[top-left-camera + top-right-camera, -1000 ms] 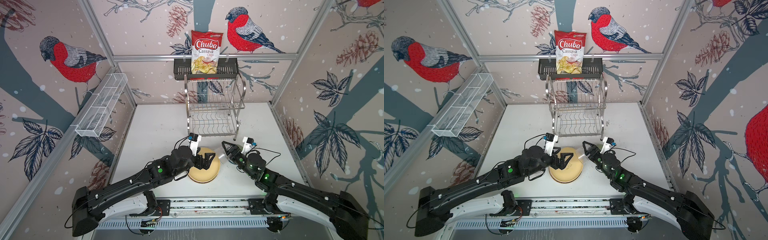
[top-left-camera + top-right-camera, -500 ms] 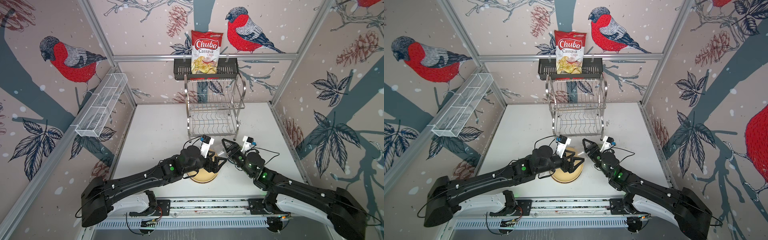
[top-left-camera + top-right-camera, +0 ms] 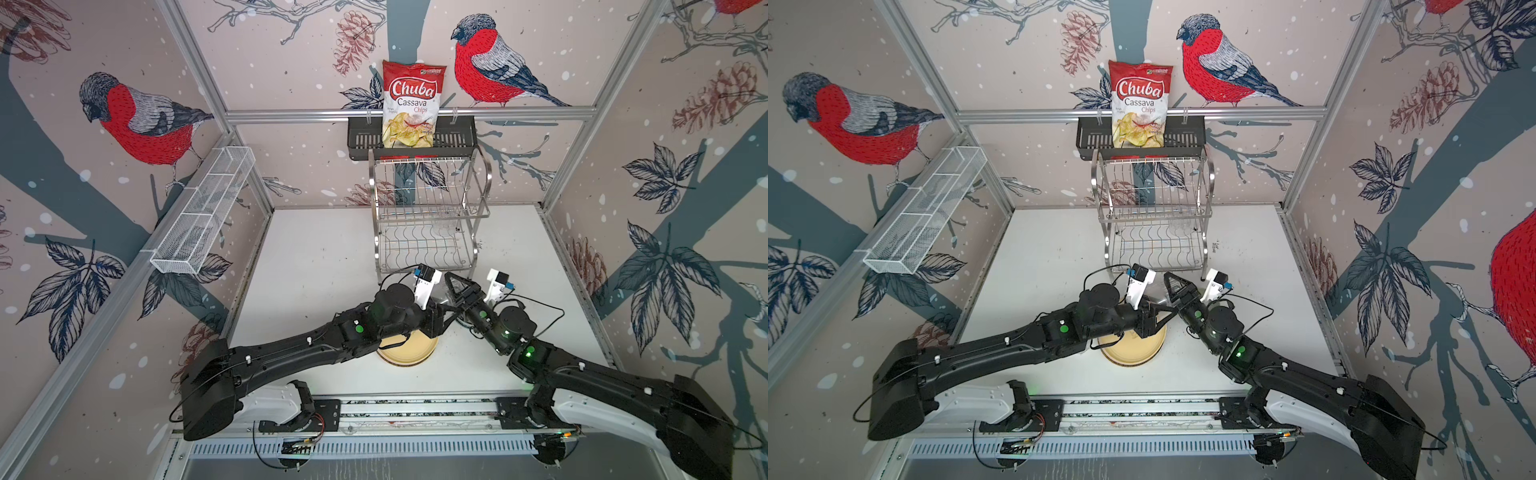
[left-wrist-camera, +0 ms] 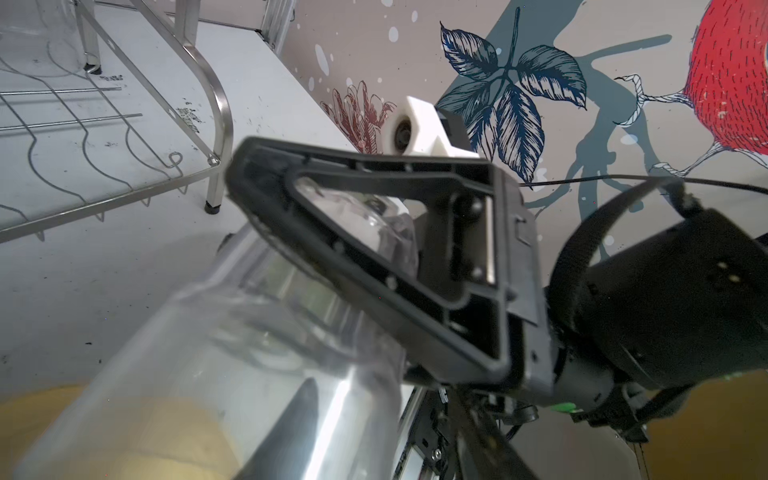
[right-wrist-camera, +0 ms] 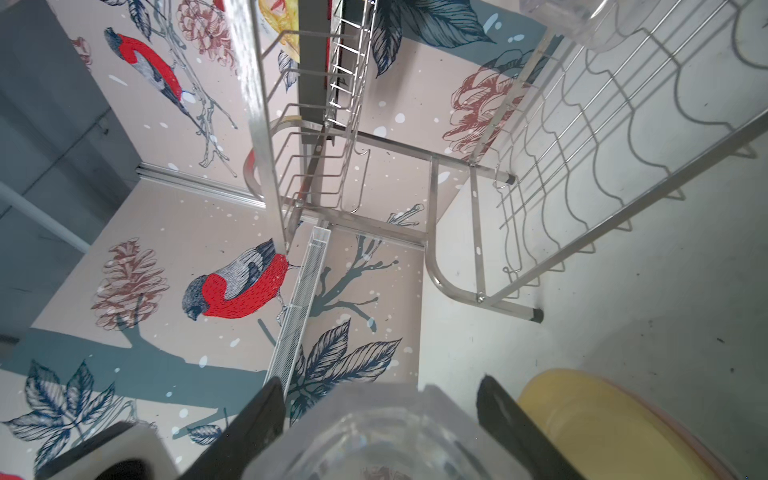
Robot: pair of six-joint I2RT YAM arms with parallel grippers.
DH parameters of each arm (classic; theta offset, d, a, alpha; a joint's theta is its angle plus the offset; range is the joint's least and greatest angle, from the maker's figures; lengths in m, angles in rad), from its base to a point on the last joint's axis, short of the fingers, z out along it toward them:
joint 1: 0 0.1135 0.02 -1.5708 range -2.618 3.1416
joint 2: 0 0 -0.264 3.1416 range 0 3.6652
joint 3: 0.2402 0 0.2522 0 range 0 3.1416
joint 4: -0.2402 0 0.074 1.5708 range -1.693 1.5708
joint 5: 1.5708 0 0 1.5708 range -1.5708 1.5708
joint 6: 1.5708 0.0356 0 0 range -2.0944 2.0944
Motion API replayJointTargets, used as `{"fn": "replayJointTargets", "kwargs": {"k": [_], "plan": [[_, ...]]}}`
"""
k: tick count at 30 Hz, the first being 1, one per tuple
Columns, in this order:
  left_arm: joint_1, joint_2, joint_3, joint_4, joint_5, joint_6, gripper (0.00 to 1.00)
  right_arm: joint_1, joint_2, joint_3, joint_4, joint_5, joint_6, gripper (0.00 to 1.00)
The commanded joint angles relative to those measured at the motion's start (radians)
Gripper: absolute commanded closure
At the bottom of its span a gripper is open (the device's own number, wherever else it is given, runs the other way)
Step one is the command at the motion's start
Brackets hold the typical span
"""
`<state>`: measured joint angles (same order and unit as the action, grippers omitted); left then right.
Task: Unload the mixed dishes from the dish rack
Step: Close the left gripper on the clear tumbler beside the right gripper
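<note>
White table [image 3: 316, 257], steel rack [image 3: 428, 216], yellow plate [image 3: 409, 353]

Both top views are bright and evenly lit, the light seemingly from overhead. Shadows on the white worktop [image 3: 316, 257] are soft and faint. The wide lens bows the frame posts [image 3: 196, 66] toward the edges, and small glints run along the dish rack [image 3: 428, 212]. In the left wrist view the clear glass [image 4: 199, 374], close to the lens, is smeared with blur and carries a white streak of glare. In the right wrist view the cream-yellow plate [image 5: 615, 428] is out of focus, while the rack wires are sharp.
</note>
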<state>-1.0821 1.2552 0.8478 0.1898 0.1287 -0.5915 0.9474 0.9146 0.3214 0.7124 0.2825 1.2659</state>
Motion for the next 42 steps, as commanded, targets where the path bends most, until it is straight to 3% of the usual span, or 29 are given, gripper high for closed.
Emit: {"fn": "replayJointTargets", "kwargs": {"k": [1,8,13,17,19,20,21,22,23,31,42], "plan": [[0.022,0.005,0.013,0.073,-0.022,0.031,0.55,0.015,-0.016,-0.004,0.032,-0.014,0.002,0.79],[0.074,0.006,0.035,0.066,-0.017,0.050,0.68,0.050,-0.036,-0.001,0.016,0.017,-0.008,0.79],[0.077,-0.002,0.059,0.048,-0.039,0.082,0.99,0.075,-0.009,0.020,0.016,0.017,-0.022,0.78],[0.079,-0.007,0.080,0.015,-0.041,0.102,1.00,0.087,0.016,0.034,0.016,0.019,-0.031,0.70],[0.079,-0.015,0.087,-0.004,-0.043,0.113,1.00,0.089,0.020,0.035,0.015,0.022,-0.031,0.55],[0.079,-0.019,0.089,-0.012,-0.043,0.118,1.00,0.090,0.021,0.035,0.013,0.024,-0.031,0.42],[0.080,-0.024,0.092,-0.023,-0.044,0.125,1.00,0.090,0.021,0.036,0.010,0.028,-0.032,0.21],[0.080,-0.029,0.095,-0.031,-0.045,0.129,1.00,0.090,0.019,0.039,0.001,0.033,-0.035,0.07],[0.080,-0.034,0.095,-0.037,-0.045,0.134,1.00,0.090,0.017,0.042,-0.012,0.036,-0.041,0.00],[0.096,-0.079,0.079,-0.053,0.012,0.170,1.00,0.073,-0.014,0.136,-0.218,0.020,-0.159,0.01],[0.140,-0.111,0.068,-0.053,0.159,0.212,1.00,-0.137,-0.164,-0.009,-0.063,-0.344,-0.098,0.00]]}}
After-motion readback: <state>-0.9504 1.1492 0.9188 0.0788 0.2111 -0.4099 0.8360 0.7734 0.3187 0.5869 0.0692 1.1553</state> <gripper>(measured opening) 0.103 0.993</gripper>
